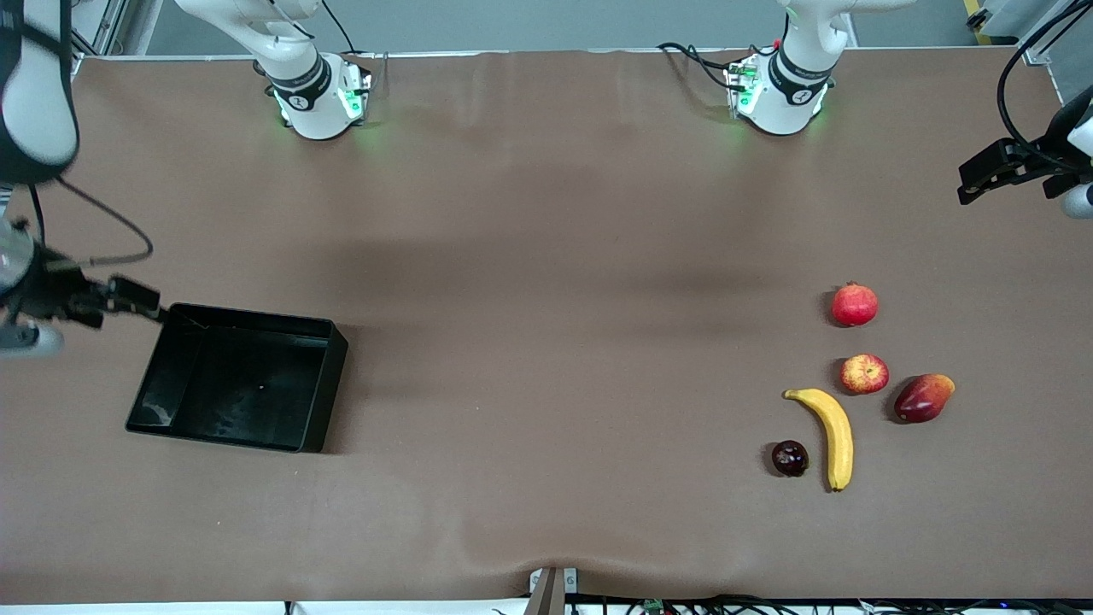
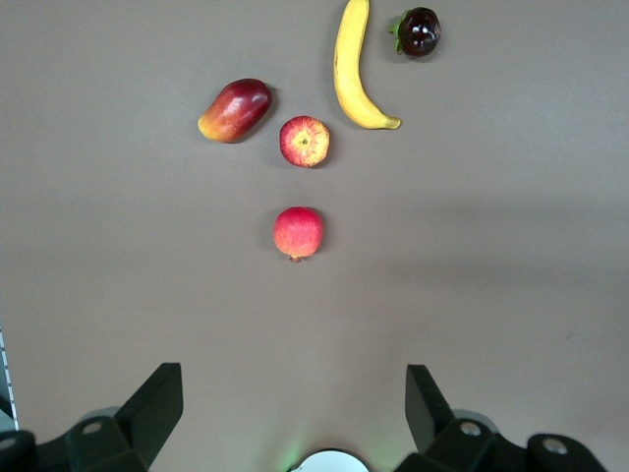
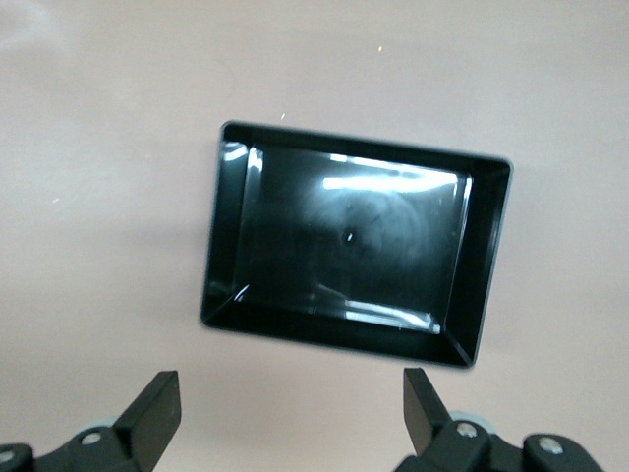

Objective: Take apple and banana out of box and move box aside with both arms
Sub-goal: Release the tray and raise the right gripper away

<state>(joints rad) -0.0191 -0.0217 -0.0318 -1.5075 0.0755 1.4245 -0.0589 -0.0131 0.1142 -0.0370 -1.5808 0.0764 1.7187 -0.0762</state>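
Observation:
The yellow banana (image 1: 832, 431) and the red-yellow apple (image 1: 864, 373) lie on the table toward the left arm's end. Both also show in the left wrist view, the banana (image 2: 352, 69) and the apple (image 2: 305, 141). The black tray (image 1: 329, 393) sits empty toward the right arm's end and shows in the middle of the right wrist view (image 3: 486, 265). My left gripper (image 1: 969, 184) is open and empty, high over the table's end (image 2: 295, 393). My right gripper (image 1: 137, 297) is open and empty, up beside the tray's corner (image 3: 292, 398).
A red pomegranate (image 1: 855, 305) (image 2: 298, 232) lies farther from the front camera than the apple. A dark red mango (image 1: 924, 397) (image 2: 235, 109) lies beside the apple. A dark plum (image 1: 790, 458) (image 2: 419, 31) lies beside the banana. Brown table between tray and fruits.

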